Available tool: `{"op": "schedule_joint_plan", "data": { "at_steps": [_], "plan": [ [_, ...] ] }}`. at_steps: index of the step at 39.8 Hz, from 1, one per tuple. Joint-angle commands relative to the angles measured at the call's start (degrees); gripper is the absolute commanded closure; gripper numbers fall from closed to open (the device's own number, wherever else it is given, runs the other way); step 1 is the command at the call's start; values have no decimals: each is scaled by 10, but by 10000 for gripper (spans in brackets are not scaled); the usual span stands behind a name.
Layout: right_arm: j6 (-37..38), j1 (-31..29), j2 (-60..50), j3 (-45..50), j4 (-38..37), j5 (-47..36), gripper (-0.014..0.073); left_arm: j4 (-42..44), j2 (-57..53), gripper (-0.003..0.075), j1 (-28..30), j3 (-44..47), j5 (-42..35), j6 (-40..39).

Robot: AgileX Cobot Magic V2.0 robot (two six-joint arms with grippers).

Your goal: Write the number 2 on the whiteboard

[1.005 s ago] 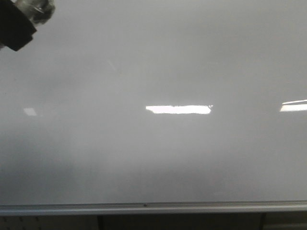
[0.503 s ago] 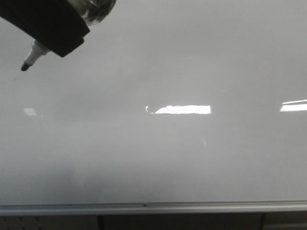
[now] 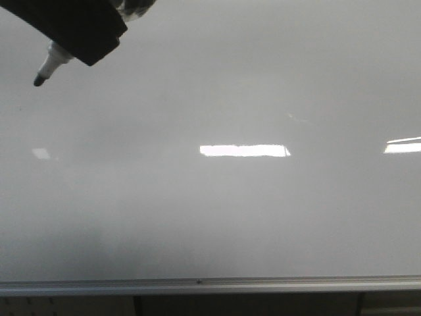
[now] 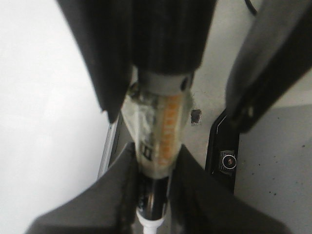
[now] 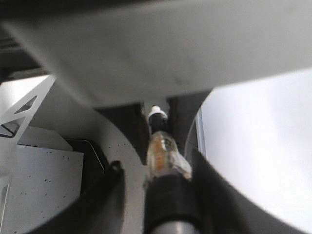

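Front cam is basically all big glossy pale grey-white whiteboard (image 3: 223, 210) w/ a silver metal rail along the bottom edge. Couple of bright white light reflections on it, that's glare, not ink. No black digit 2 shows anywhere on the board surface afaict, it reads blank.

Top left corner of front view: the left pincer (image 3: 69, 29), dark/black, pokes in w/ a marker pen (image 3: 51, 66) sticking out, white neck and black tip aimed down-left. Tip looks just off the board near its upper left, can't tell if it's touching tbh.

Left wrist cam: the left pincer (image 4: 153, 195) is clamped tight on the marker (image 4: 161, 131), fingers (image 4: 114, 195) pressed on both sides of the barrel, which has orange print and some clear tape wrapped round it.

Right wrist cam: the right pincer (image 5: 163, 192) is closing on that same marker (image 5: 163, 156), not gripping it yet, same clear-wrapped orange-ish barrel, white tip end pointing away from the cam. The whiteboard (image 5: 263, 146) is off to one side there.

No containers in any view.
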Motion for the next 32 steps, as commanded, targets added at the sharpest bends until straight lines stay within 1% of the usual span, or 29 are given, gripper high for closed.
{"op": "schedule_joint_plan", "data": {
  "at_steps": [1,12,15,17,18,20,23,26,28,30,32],
  "plan": [
    [-6,-1,-16,-19,23,-19,363,-19,-16,740,-4,-19,-24,-4],
    [-1,-2,-16,-19,23,3,528,-9,-16,739,-4,-19,-22,-4],
    [-1,-2,-16,-19,23,3,550,-9,-16,732,-4,-19,-22,-4],
    [-1,-2,-16,-19,23,3,554,-9,-16,699,-4,-19,-22,-4],
    [-1,-2,-16,-19,23,3,556,-9,-16,664,-4,-19,-22,-4],
    [-1,-2,-16,-19,23,2,557,-9,-16,582,-4,-19,-22,-4],
    [2,-2,-16,-19,20,3,557,-9,-19,434,-2,-20,-26,-4],
    [20,-3,-21,-19,-7,3,557,-1,-31,325,1,-23,-26,-24],
    [41,-4,-26,-19,-36,2,557,15,-41,295,4,-28,-22,-45],
    [71,-5,-32,-19,-71,3,557,34,-54,289,8,-31,-19,-65],
    [117,-5,-41,-19,-112,3,557,54,-69,289,13,-31,-19,-81]
  ]
}}
